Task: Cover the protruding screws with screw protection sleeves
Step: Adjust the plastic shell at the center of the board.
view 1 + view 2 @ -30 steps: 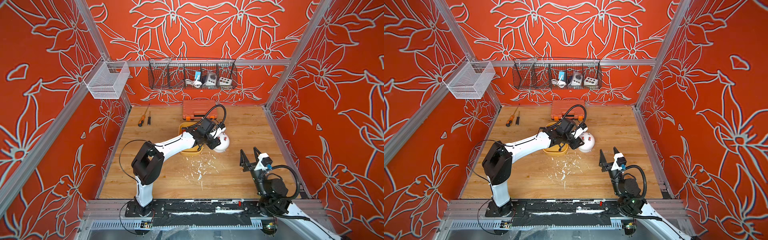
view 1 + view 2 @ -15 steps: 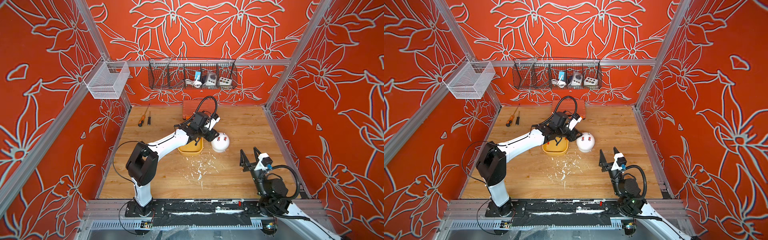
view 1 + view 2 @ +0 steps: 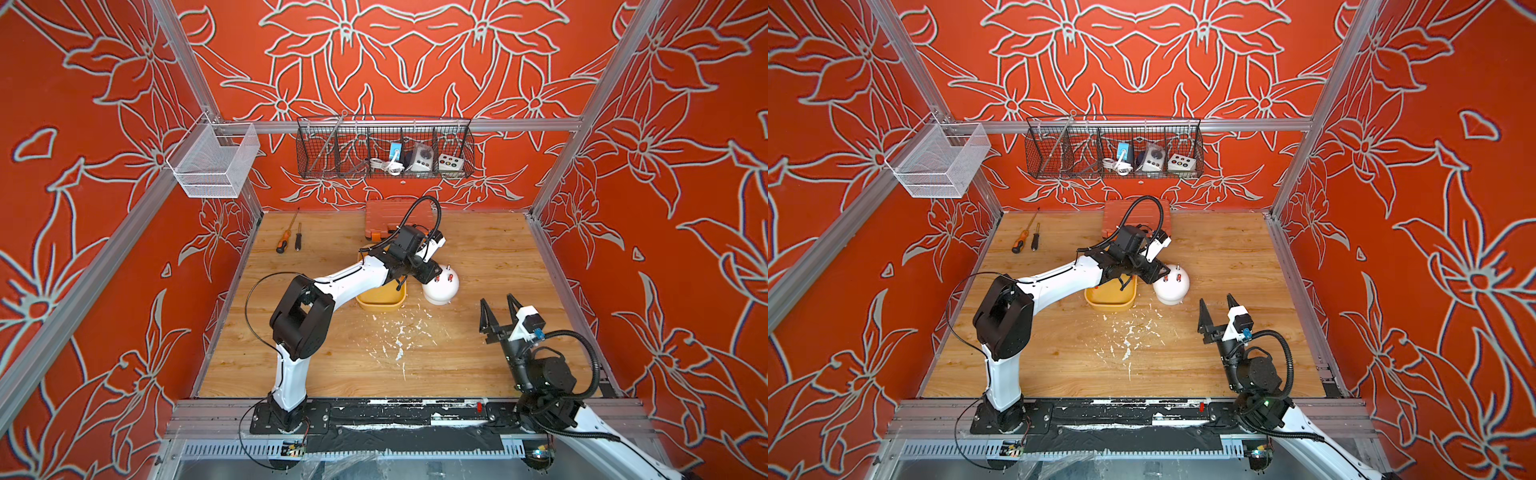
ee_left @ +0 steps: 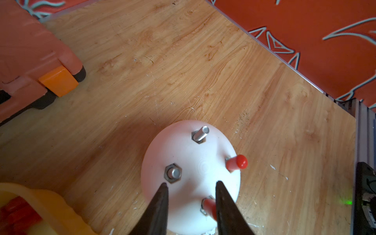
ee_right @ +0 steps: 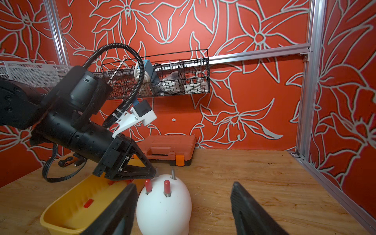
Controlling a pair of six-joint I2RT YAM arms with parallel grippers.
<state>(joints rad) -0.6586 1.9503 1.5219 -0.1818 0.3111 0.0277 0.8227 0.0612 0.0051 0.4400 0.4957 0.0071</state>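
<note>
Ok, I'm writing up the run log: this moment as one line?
left gripper: open, straddling a sleeved screw on white dome | right gripper: open, empty | progress: two sleeves on, two bare screws

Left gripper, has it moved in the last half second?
Yes: the left gripper came away from the orange tool case and closer to the white dome, now overlapping it.

My left fingers [image 4: 157, 209] blk. Dome [image 4: 189, 183] white; on it 2 sleeves [image 4: 237, 162] bright red, 2 screws [image 4: 200, 133] bare grey metal. Tray [image 5: 61, 211] beside dome yellow, case [image 5: 168, 147] beyond dome orange w/ blk trim. Table [image 4: 183, 61] light wood grain. Walls [image 3: 374, 62] red-orange, pale flower outlines.
</note>
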